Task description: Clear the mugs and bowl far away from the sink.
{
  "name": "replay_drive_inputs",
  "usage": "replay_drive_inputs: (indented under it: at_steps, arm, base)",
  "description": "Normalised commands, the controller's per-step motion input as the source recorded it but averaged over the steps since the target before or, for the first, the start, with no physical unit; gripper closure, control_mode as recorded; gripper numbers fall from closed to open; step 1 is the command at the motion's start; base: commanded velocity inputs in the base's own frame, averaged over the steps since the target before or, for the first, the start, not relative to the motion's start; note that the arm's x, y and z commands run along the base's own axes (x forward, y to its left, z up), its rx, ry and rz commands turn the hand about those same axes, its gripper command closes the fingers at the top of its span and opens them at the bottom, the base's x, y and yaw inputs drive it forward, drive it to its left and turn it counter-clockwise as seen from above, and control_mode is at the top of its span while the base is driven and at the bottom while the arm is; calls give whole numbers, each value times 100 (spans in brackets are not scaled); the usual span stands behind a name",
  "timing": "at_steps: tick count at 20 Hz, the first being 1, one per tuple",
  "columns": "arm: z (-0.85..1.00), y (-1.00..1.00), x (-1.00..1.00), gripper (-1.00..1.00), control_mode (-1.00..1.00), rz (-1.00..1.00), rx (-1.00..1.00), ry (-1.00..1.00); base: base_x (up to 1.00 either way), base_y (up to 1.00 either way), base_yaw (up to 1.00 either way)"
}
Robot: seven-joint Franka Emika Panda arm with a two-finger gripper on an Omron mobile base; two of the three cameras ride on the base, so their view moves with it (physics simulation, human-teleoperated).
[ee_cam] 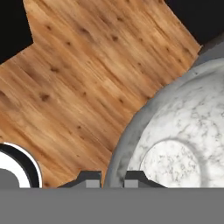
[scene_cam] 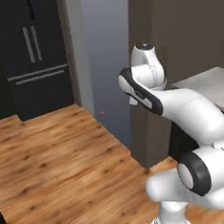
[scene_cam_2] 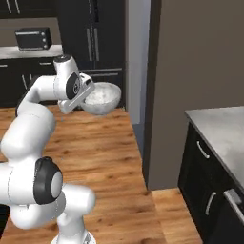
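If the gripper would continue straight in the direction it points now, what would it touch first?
The gripper, shut on the rim of the marbled bowl, points down at the wooden floor. Nothing lies between them, so the floor would probably come first, though depth is unclear.

The bowl (scene_cam_2: 101, 99) — white-grey marbled, rounded, roughly upright — hangs in the air above the wooden floor (scene_cam_2: 102, 143), its rim pinched by the gripper (ee_cam: 113, 178).
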Motion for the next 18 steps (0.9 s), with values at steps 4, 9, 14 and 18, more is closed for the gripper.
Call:
replay_drive_inputs:
  at_steps: [4,9,14,18]
  arm:
    - [0,0,0,100,100,0,0,0]
    - [0,0,0,100,100,0,0,0]
    - [0,0,0,100,100,0,0,0]
    - [0,0,0,100,100,0,0,0]
  base:
    - [-11,0,96]
    - [-14,0,96]
    - [-11,0,96]
    - [-4,-10,88]
